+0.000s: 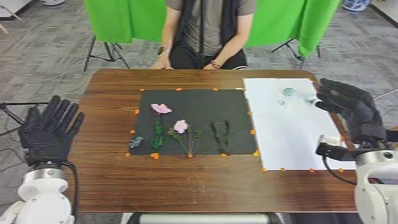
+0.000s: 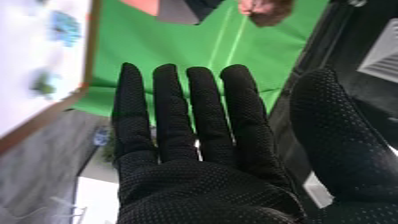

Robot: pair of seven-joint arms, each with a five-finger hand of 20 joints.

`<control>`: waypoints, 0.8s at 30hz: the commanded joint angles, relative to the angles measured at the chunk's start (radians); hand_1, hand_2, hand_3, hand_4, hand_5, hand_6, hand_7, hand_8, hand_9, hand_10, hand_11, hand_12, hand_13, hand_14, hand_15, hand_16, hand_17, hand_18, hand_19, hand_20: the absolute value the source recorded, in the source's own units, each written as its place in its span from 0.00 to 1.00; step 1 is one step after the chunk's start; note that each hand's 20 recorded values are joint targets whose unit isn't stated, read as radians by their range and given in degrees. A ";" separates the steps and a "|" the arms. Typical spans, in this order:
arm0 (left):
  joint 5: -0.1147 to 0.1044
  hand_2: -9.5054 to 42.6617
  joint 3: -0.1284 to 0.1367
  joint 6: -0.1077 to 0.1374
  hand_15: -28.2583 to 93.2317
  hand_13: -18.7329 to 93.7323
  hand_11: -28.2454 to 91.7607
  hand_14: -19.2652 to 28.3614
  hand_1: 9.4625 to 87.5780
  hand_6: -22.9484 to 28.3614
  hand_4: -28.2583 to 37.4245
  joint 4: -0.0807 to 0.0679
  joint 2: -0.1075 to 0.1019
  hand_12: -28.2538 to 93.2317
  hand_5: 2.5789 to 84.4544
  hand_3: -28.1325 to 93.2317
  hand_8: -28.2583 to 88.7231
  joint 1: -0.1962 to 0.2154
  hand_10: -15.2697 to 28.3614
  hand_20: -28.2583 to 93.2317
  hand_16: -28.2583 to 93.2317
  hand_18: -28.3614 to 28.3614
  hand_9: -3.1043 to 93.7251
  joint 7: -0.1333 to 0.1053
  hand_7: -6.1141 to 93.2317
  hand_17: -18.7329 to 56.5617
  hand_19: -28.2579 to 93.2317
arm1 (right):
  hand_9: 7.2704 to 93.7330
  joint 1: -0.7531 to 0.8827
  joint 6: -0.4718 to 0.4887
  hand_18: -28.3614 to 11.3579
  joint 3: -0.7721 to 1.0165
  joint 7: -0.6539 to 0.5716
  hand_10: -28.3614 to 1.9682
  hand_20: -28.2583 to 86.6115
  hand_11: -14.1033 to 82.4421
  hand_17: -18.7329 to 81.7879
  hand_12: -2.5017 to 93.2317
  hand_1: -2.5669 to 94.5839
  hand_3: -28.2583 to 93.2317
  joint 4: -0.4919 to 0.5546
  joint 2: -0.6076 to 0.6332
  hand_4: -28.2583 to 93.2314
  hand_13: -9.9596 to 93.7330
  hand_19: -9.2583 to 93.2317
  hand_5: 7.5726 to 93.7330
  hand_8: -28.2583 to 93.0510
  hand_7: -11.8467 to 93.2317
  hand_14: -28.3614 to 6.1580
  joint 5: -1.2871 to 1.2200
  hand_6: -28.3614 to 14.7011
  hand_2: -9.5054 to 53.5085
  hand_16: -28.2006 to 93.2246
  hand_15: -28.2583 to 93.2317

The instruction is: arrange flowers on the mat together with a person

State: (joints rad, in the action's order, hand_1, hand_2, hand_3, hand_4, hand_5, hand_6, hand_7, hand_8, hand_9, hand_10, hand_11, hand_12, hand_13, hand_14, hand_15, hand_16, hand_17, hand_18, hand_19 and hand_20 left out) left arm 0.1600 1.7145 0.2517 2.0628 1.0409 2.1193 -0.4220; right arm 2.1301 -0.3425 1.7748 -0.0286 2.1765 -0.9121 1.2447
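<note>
My right hand (image 1: 354, 106), fingers straight and thumb spread wide, hovered empty by the right edge of the brown table (image 1: 191, 187). In the right wrist view that hand (image 2: 209, 187) showed the same open shape. Just left of it, small blue-green blossoms (image 1: 289, 92) lay on a white sheet (image 1: 284, 122). Farther left, beyond the sheet and well apart from the hand, a black mat (image 1: 191, 100) edged with orange marks held a tall pink flower (image 1: 161, 108), a shorter pink flower (image 1: 181, 126) beside it, a green sprig (image 1: 220, 137) on the side nearer my right hand and a small bluish flower (image 1: 135, 142) on the far side. My left hand (image 1: 46, 135), also empty with fingers extended, was left of the mat, beside the table.
</note>
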 commanded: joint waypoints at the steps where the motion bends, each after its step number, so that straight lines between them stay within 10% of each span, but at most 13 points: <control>1: -0.012 0.49 0.016 -0.015 0.43 0.41 0.37 0.68 0.18 0.61 0.00 0.009 0.033 0.27 0.49 0.84 0.16 0.046 0.65 0.29 0.17 0.76 0.41 -0.012 0.15 0.19 0.55 | 0.46 0.063 0.014 0.32 0.021 0.015 0.52 0.38 0.22 0.37 0.14 0.31 0.91 0.021 -0.043 0.01 0.49 0.48 0.46 0.13 0.25 0.47 0.013 0.59 0.28 0.35 0.34; 24: -0.022 0.48 0.009 -0.011 0.43 0.42 0.37 0.68 0.19 0.62 0.00 0.024 0.043 0.27 0.51 0.84 0.16 0.060 0.64 0.29 0.17 0.76 0.41 -0.023 0.15 0.19 0.55 | 0.47 0.110 0.106 0.31 0.080 0.024 0.54 0.40 0.22 0.37 0.14 0.32 0.91 0.031 -0.089 0.01 0.50 0.49 0.47 0.13 0.25 0.47 -0.020 0.60 0.28 0.35 0.34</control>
State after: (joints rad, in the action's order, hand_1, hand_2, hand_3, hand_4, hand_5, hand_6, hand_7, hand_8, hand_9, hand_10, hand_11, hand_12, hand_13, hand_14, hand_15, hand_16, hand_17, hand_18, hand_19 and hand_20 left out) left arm 0.1412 1.7296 0.2445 2.0799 1.0794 2.1630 -0.4387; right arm 2.2105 -0.2644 1.8393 -0.0209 2.1957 -0.9807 1.2290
